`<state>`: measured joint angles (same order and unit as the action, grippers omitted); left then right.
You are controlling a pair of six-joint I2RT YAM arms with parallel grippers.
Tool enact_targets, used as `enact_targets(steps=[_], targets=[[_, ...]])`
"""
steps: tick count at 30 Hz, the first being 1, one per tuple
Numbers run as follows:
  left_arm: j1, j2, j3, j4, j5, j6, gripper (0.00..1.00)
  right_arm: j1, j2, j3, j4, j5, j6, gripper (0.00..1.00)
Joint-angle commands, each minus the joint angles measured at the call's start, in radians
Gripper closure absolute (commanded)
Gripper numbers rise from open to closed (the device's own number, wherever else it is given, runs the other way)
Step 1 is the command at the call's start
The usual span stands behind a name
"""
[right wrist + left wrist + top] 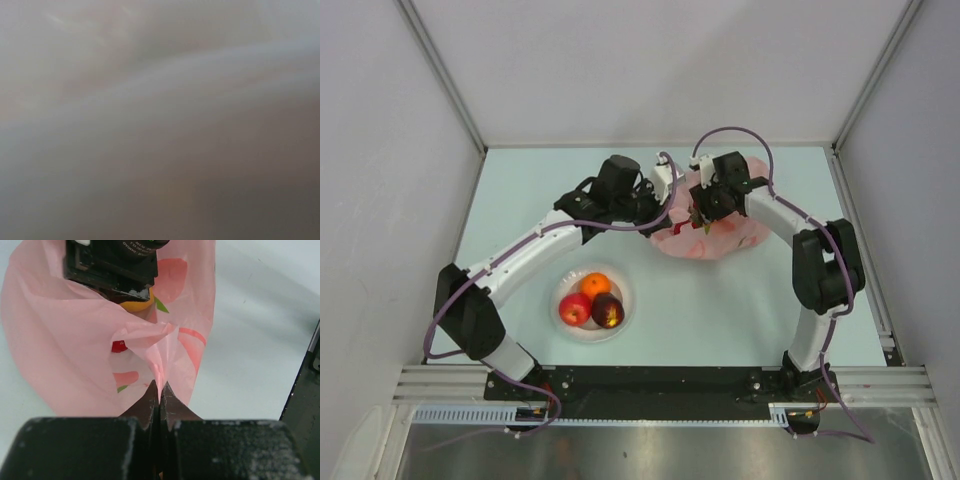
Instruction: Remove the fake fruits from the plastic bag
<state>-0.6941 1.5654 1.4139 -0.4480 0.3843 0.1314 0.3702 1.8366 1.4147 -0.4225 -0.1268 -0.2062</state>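
Resting on the plate (623,285) near the bases, three fake fruits (576,308) are already out. Beyond it, the left gripper (159,387) pinches a fold of the plastic bag (70,350). This film seems thin, soft and slippery, so its rim is the best hold. The right gripper (704,212) reaches inside; film blurs its camera, so I cannot tell its opening.

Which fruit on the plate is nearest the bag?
The orange ball, on the far side; the red apple and dark purple fruit are on the near side.
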Motion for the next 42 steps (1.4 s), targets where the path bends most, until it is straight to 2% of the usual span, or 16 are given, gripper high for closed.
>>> enact_targets(steps=[1,3,4,11,14,15,17,18,21,25,27,29,32,36,38,42], targets=[[0.013,-0.018,0.019,0.017,-0.007,-0.001,1.0,-0.034,0.006,0.026,-0.004,0.056,-0.084,0.4],[0.015,-0.019,0.014,0.02,-0.002,-0.003,1.0,-0.036,0.007,0.027,-0.031,0.108,-0.117,0.22],[0.015,-0.019,0.01,0.02,-0.001,-0.004,1.0,-0.036,0.013,0.027,-0.065,0.118,-0.127,0.2],[0.015,-0.01,0.014,0.023,0.005,-0.006,1.0,-0.027,0.058,0.027,-0.159,0.076,-0.15,0.17],[0.016,-0.011,0.014,0.023,0.005,-0.006,1.0,-0.014,0.053,0.027,-0.154,0.05,-0.16,0.28],[0.015,-0.013,0.011,0.023,0.005,-0.007,1.0,-0.01,0.052,0.027,-0.153,0.05,-0.162,0.4],[0.015,-0.011,0.01,0.028,0.004,-0.007,1.0,-0.004,0.035,0.026,-0.145,0.039,-0.168,0.53],[0.015,-0.01,0.011,0.031,0.004,-0.006,1.0,-0.005,0.027,0.026,-0.147,0.036,-0.173,0.64],[0.015,-0.001,0.025,0.034,-0.001,-0.001,1.0,-0.007,-0.025,0.033,-0.162,0.036,-0.206,0.8],[0.015,0.01,0.045,0.043,0.004,-0.004,1.0,-0.017,-0.14,0.043,-0.197,0.001,-0.236,0.85],[0.015,0.01,0.049,0.052,0.01,-0.01,1.0,-0.013,-0.183,0.043,-0.222,-0.025,-0.246,0.85],[0.015,0.008,0.048,0.06,0.013,-0.016,1.0,-0.001,-0.181,0.04,-0.239,-0.031,-0.248,0.82],[0.015,-0.002,0.04,0.06,0.014,-0.018,1.0,-0.007,-0.134,0.036,-0.222,-0.039,-0.202,0.91],[0.015,-0.022,0.039,0.049,-0.004,-0.003,1.0,-0.004,-0.141,0.081,-0.19,-0.03,-0.165,0.91],[0.015,-0.024,0.037,0.051,-0.007,-0.001,1.0,-0.017,-0.218,0.096,-0.17,-0.08,-0.147,0.91],[0.016,-0.011,0.043,0.06,-0.013,-0.016,1.0,-0.073,-0.387,0.066,-0.019,-0.22,-0.065,0.9]])
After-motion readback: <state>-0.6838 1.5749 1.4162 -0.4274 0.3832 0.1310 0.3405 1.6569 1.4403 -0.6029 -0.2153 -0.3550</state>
